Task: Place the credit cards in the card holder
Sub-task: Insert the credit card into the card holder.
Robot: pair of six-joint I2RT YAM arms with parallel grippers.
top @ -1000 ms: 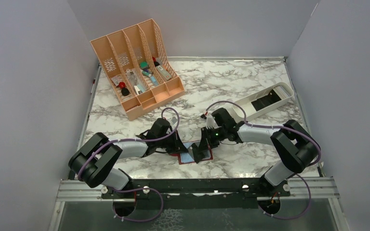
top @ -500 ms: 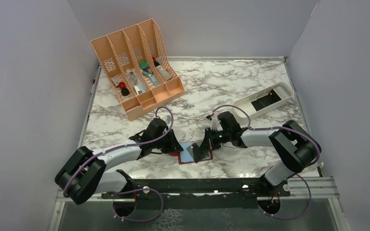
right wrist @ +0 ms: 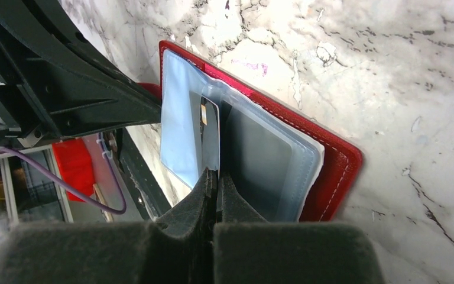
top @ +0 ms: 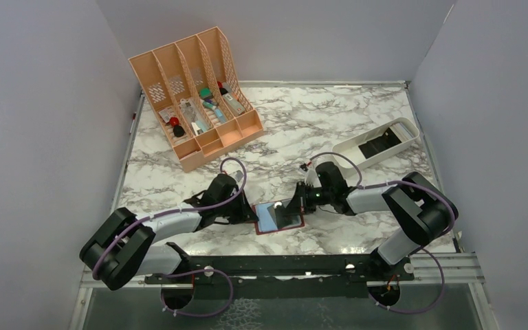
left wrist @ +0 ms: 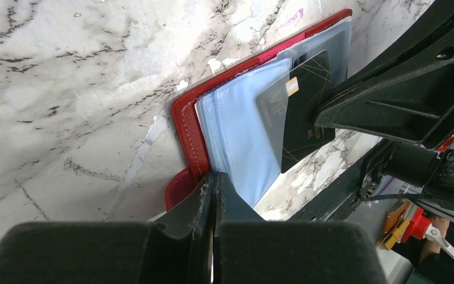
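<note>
The card holder (top: 276, 232) lies open near the table's front edge, red cover (left wrist: 188, 121) down and clear bluish pockets up. My left gripper (left wrist: 214, 175) is shut on the left edge of a pocket leaf (right wrist: 176, 133) and holds it lifted. A dark credit card (left wrist: 300, 121) with a gold chip stands partly inside a clear pocket. My right gripper (right wrist: 214, 173) is shut on that card's (right wrist: 211, 135) outer edge. In the top view the left gripper (top: 253, 215) and the right gripper (top: 293, 208) face each other across the holder.
A white oblong tray (top: 404, 129) with dark flat things in it lies at the right, behind my right arm. A peach slotted organizer (top: 179, 65) with several small items stands at the back left. Grey walls close in both sides.
My left gripper drew back to the holder's left edge, opened briefly and shut on the pocket leaf. The right gripper turned slightly in place with the card, and the holder's pockets now show open.
</note>
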